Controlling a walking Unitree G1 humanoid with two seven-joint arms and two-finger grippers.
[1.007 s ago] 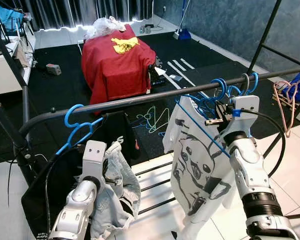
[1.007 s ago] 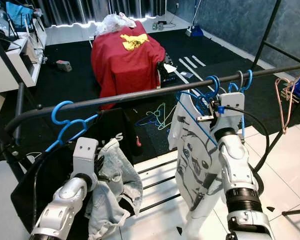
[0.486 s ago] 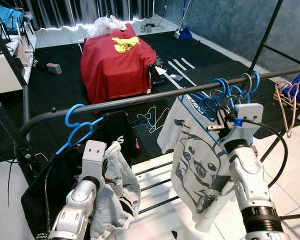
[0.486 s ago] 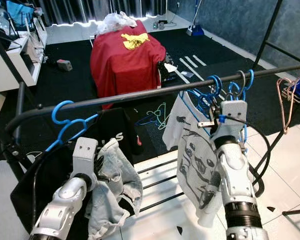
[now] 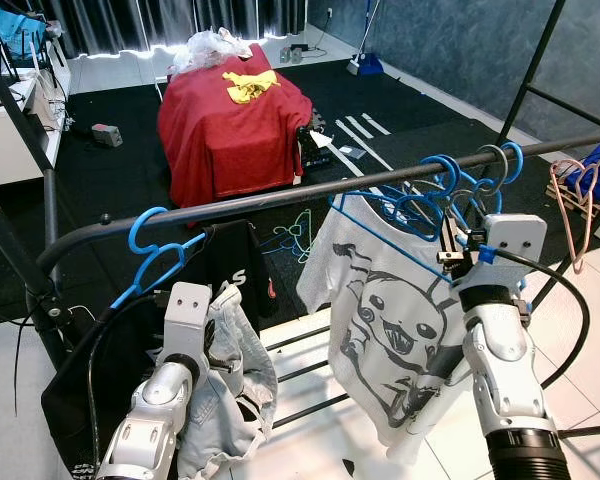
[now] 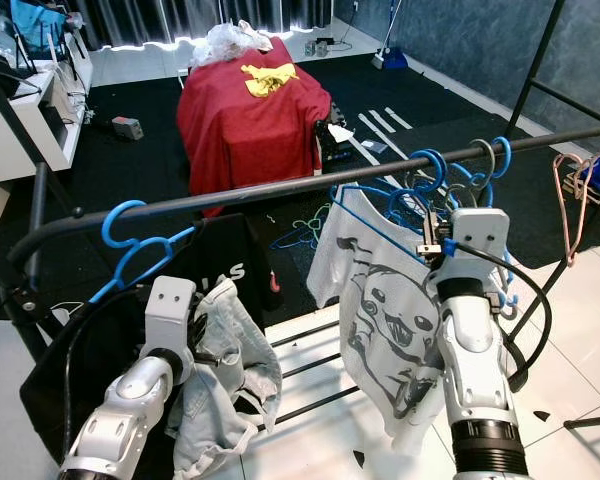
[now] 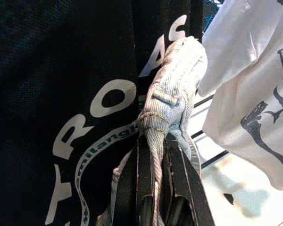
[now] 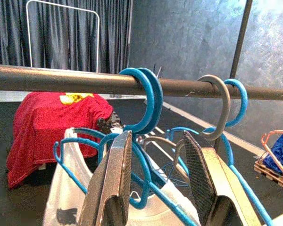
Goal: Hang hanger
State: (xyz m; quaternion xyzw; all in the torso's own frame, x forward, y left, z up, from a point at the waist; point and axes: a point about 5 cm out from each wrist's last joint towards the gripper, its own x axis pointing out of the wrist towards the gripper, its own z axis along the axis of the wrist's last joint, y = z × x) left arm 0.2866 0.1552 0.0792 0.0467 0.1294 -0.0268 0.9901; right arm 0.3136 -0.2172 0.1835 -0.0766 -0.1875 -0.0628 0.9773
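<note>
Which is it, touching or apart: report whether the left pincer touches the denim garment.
Touching. The left wrist view shows the left pincer shut on a bunched fold of the denim garment, the cloth pinched between both black fingers.

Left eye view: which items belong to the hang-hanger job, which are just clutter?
Job:
- blue hanger on rail
- white printed T-shirt
- right gripper, fingers open
- left gripper pinching denim garment

Lying about:
- red cloth
- loose hangers on floor
- pink hangers
</note>
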